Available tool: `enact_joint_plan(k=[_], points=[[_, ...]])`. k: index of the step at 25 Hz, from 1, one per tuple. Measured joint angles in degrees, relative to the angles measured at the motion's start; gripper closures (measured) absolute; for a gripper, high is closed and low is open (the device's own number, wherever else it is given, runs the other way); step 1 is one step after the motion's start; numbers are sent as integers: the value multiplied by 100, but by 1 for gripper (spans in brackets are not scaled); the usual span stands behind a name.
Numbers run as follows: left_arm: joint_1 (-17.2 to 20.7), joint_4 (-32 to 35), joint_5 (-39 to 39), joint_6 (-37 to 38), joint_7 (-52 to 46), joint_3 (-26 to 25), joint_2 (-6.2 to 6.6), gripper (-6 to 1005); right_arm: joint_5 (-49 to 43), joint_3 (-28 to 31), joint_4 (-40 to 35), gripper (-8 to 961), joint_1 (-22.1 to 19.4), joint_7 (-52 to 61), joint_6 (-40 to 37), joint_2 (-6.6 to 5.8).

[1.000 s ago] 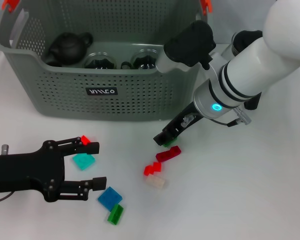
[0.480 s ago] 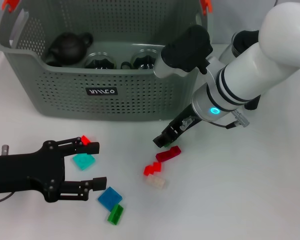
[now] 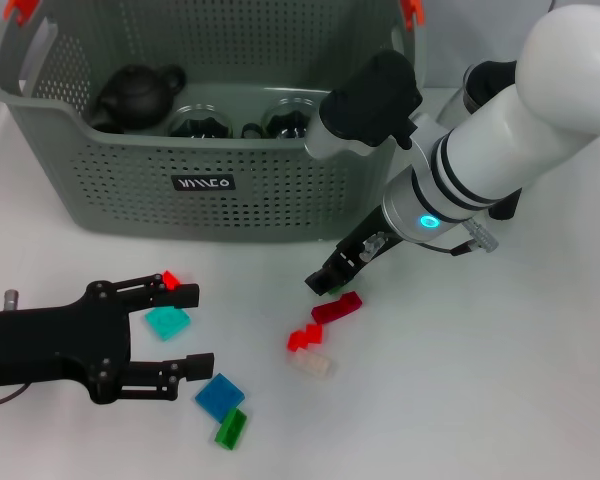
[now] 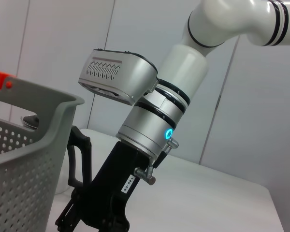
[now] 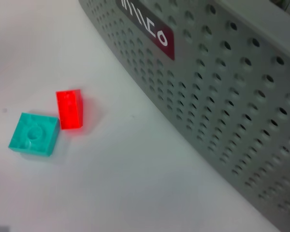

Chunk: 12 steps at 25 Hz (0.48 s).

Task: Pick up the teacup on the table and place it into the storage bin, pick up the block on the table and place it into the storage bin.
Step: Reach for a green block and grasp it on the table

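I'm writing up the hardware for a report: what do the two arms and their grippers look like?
The right arm is glossy white with black ring bands, a glowing cyan indicator ring and a silver-grey wrist housing with vent slots; its right gripper is black and slim. The left arm shows only matte black, ending in the left gripper, a black frame with two long parallel fingers.

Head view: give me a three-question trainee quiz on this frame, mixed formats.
1. True or false: the teapot sits inside the bin.
2. Which gripper is down at the green block beside the dark red block? A) left B) right
3. Fill in: the left gripper is held above the table with its fingers ____, next to the teal block.

Key: 1 true; 2 B, the right gripper; 3 open.
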Motion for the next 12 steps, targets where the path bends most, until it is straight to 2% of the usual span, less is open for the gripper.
enact_joint_plan(k=[12], points=[[-1,0,0,-6,0,1,0,145,0,-13,21,244,0,-3,24,0]])
